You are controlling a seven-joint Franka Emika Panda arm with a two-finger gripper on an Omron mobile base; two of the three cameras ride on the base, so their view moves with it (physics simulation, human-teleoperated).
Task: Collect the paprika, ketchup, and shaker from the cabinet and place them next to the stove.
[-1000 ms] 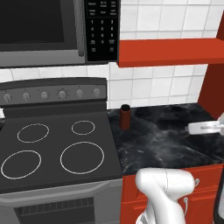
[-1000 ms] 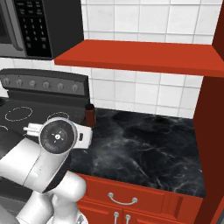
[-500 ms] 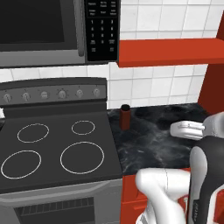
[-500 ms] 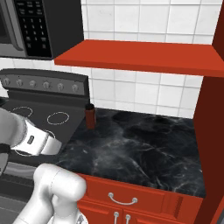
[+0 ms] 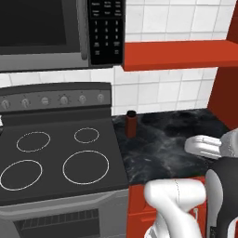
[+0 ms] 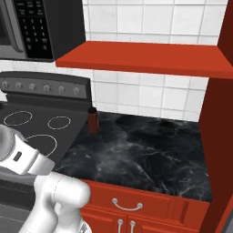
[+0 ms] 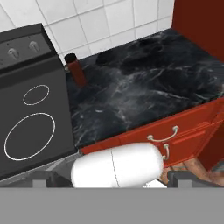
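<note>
Paprika (image 5: 131,123) upright at the tabletop's (image 6: 150,154) back-left corner, just beside the stove (image 5: 60,158) edge, near the tiled wall. Rest of the black marble runs bare to the red side panel (image 6: 220,118) on the right. Red shelf (image 6: 145,58) overhangs it. End effector (image 7: 113,181) fingers spread wide apart, holding nothing.
</note>
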